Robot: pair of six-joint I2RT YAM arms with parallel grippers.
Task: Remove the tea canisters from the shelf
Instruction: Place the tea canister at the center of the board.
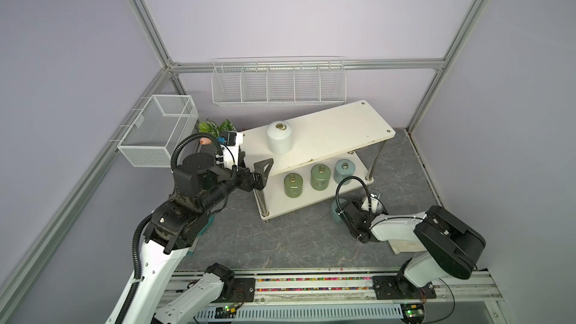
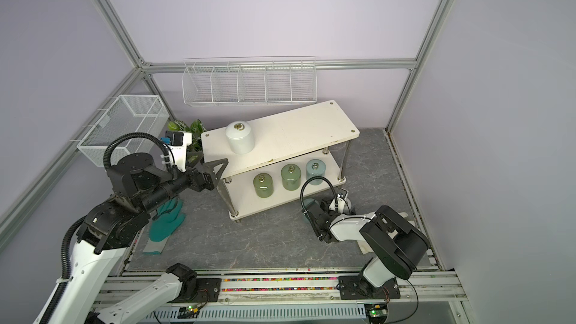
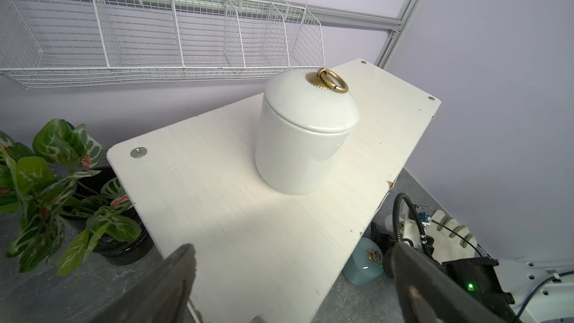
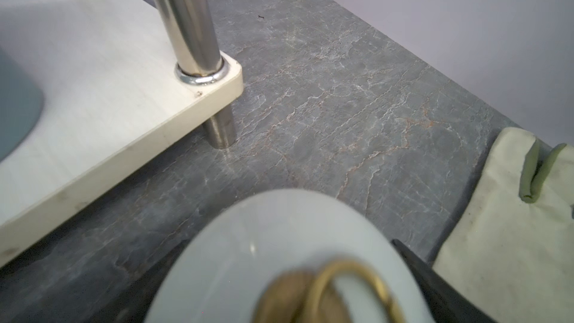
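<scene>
Right wrist view first: the right gripper (image 4: 287,248) straddles the white canister on the table (image 4: 248,231), which stands upright on the grey table (image 4: 341,88) just off a corner of the shelf (image 4: 108,94). A dark finger shows on either side of the lid, yet you cannot tell from these pictures whether the jaws are pinching it or standing clear of it. Just beside that arm, in a top view, sits the pale blue canister on the table (image 1: 334,211), partly hidden by the wrist. So count two of the six as off the shelf, provided the white one is left where it stands. Four are left for you. The white canister on the top board (image 1: 279,140) stands alone toward the left end of the upper tier. On the lower tier, in a row along the front, are the two olive green canisters (image 1: 292,186) (image 1: 320,177) and, nearest the right arm, the pale blue canister on the lower board (image 1: 343,172). The left gripper (image 1: 263,173) hovers at the left end of the shelf, about level with the upper tier, its jaws spread wide and holding nothing — the left wrist view looks straight along the board at the white jar, which is well apart from the fingertips. I judge the task about a third done; that top jar looks like the natural next pick for your left arm, and the lower row for your right.
</scene>
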